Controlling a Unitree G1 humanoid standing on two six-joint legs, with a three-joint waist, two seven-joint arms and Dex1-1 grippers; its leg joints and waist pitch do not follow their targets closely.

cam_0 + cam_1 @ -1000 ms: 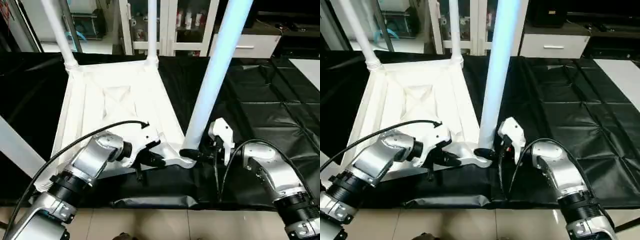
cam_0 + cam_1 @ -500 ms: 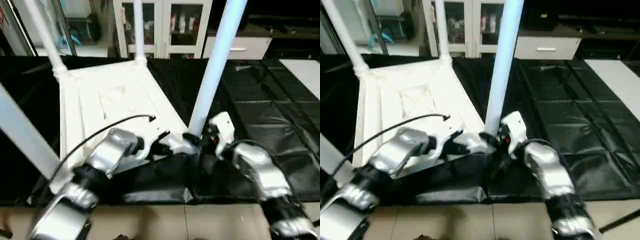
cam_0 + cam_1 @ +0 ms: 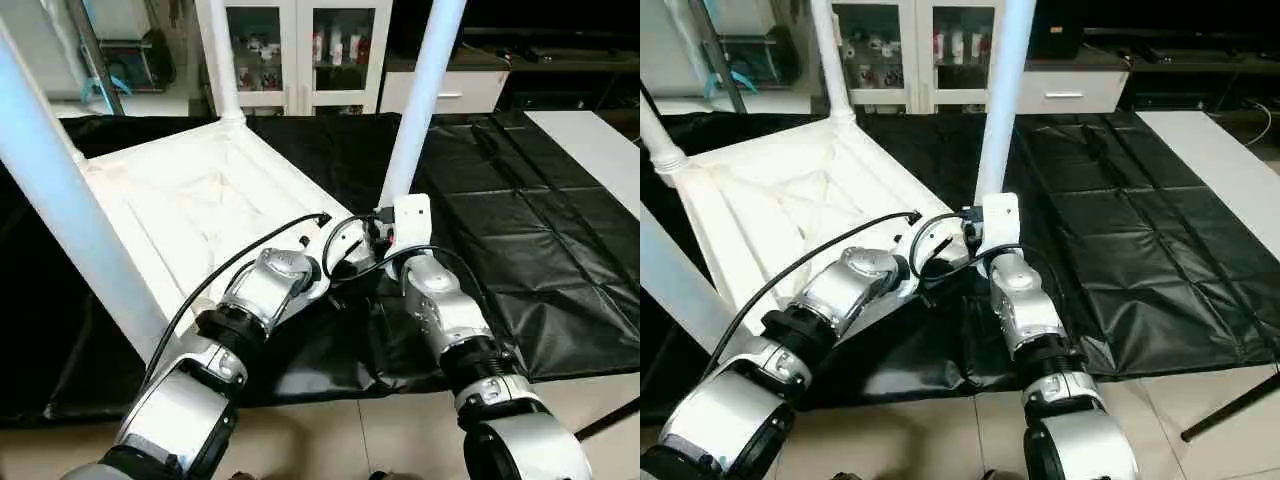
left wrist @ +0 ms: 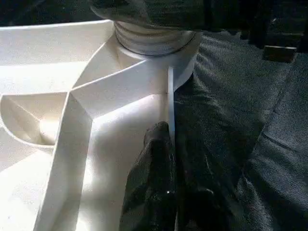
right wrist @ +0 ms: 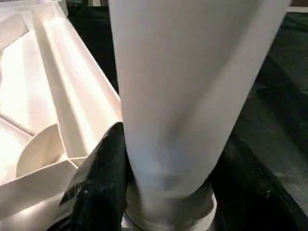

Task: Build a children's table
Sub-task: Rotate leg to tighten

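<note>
Table top (image 3: 190, 205) lies upside down on black bench (image 3: 520, 230), legs up. Left pincer (image 4: 168, 192) clamped on top's edge wall, w/ corner socket (image 4: 149, 41) just ahead. Right pincer (image 5: 103, 187) clamped round leg (image 5: 187, 91) base, right above that socket.

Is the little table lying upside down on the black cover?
Yes, the white table top lies with its ribbed underside facing up on the black cover, and its legs point upward.
</note>
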